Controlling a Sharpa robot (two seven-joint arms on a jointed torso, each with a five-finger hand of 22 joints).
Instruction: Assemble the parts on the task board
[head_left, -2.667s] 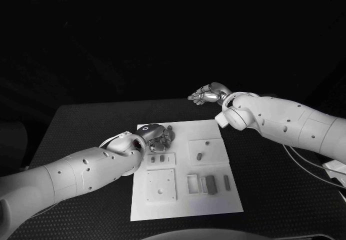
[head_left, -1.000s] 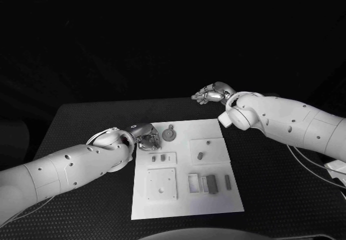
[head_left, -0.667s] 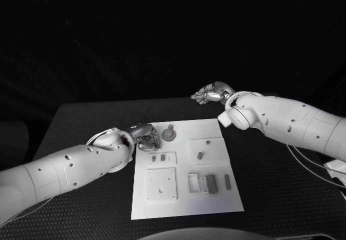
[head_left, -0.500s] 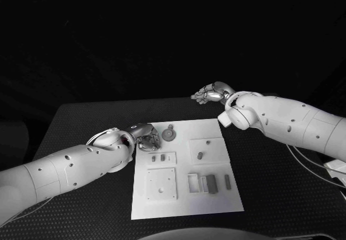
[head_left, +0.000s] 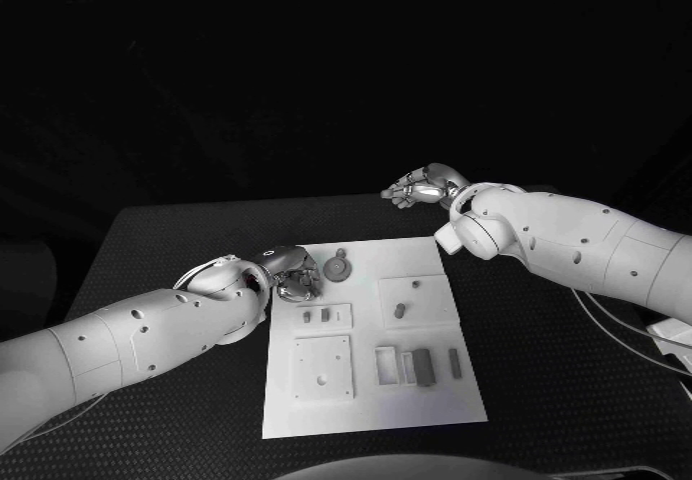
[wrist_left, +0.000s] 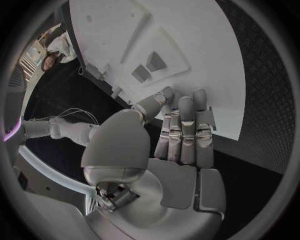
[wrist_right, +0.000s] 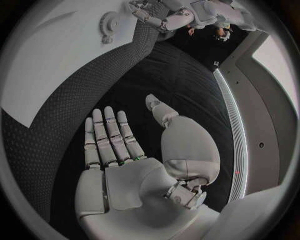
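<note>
The round gear-like part is located at the far left corner of the task board, which lies flat in the middle of the black textured surface. This part is judged to be light, rigid and smooth; a pinch across its rim is advised, since its low profile offers little else to grip. Small pegs and narrow bars are seated in raised square plates nearer the robot; these are judged equally light and stiff, and easily tipped if knocked. The board is a thin white matt plate with shallow recesses.

The left hand is positioned at the board's left edge, just beside the round part. In the left wrist view its fingers are curled and nearly closed, with nothing held. The right hand is held above the surface beyond the board's far edge, well apart from the parts; its fingers are extended, with the palm empty.
</note>
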